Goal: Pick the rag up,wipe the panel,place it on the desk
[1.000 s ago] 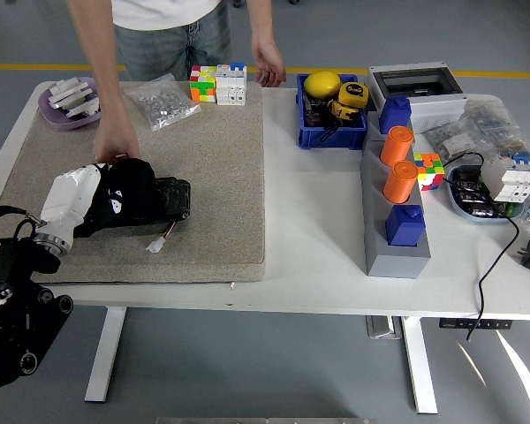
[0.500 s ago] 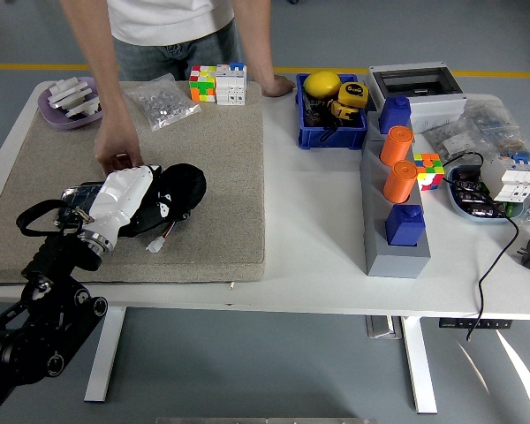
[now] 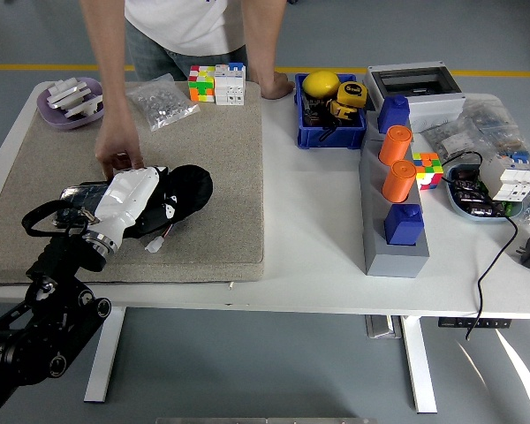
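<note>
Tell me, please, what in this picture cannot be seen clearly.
- Panel, head view: mostly hidden under the left hand and the black rag.
- Left hand's fingers: buried in the rag; the grip is unclear.
- Right arm: out of frame.
- Person: cut off by the top edge.
- Bag contents: too small.

The panel (image 3: 81, 196) lies mostly hidden under the left hand (image 3: 132, 199) and black rag (image 3: 184, 190); the hand's fingers cannot be made out.

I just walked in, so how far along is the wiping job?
Pickup looks done: the left hand presses the black rag onto the panel, which a person's hand steadies on the mat. Wiping is in hand. Left: setting the rag down on the desk.
</note>
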`<move>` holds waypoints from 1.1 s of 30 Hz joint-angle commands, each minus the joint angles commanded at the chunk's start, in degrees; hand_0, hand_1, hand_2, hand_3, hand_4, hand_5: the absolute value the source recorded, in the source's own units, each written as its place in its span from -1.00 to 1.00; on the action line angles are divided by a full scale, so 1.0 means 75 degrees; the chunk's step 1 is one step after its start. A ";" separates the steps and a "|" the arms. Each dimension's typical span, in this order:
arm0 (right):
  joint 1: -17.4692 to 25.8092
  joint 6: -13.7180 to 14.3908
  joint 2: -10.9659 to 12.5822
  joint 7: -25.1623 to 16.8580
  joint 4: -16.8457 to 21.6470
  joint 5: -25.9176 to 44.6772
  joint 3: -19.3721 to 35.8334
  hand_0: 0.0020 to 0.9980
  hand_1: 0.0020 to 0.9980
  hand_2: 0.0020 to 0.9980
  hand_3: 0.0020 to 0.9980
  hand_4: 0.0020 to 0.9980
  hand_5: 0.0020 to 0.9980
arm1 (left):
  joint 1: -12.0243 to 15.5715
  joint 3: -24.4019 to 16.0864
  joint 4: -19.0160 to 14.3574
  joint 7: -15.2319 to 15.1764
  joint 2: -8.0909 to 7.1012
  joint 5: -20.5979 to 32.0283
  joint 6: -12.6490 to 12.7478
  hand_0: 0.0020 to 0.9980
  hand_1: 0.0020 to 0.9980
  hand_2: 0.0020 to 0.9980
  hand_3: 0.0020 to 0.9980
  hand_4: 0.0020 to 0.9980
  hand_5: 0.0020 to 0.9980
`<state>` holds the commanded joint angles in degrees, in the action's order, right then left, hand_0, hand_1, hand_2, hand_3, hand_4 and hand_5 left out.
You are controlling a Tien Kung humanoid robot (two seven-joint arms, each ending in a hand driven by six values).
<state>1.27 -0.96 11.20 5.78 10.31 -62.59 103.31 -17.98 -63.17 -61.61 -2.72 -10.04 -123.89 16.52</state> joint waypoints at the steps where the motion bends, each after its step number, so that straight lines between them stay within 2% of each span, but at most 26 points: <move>1: 0.0004 -0.0002 -0.0002 -0.0002 0.0000 -0.0002 -0.0005 0.53 0.29 0.37 0.20 1.00 0.07 | 0.0015 -0.0029 0.0022 -0.0003 -0.0014 0.0001 0.0003 -0.51 -0.51 0.31 -0.04 -1.00 -1.00; 9: 0.0031 -0.0002 0.0004 0.0000 0.0000 -0.0014 -0.0006 0.53 0.29 0.37 0.20 1.00 0.07 | 0.0153 -0.0459 0.0184 -0.0014 -0.0130 -0.0036 0.0015 -0.51 -0.51 0.30 -0.04 -1.00 -1.00; 33: 0.0098 -0.0028 -0.0034 -0.0008 0.0000 0.0034 -0.0050 0.53 0.29 0.37 0.20 1.00 0.06 | 0.0654 -0.1758 0.0174 -0.0073 -0.0558 -0.0015 -0.0016 -0.51 -0.50 0.30 -0.04 -1.00 -1.00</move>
<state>2.01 -1.17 10.95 5.72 10.31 -62.34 102.93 -13.08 -76.35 -60.30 -3.26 -14.22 -124.01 16.40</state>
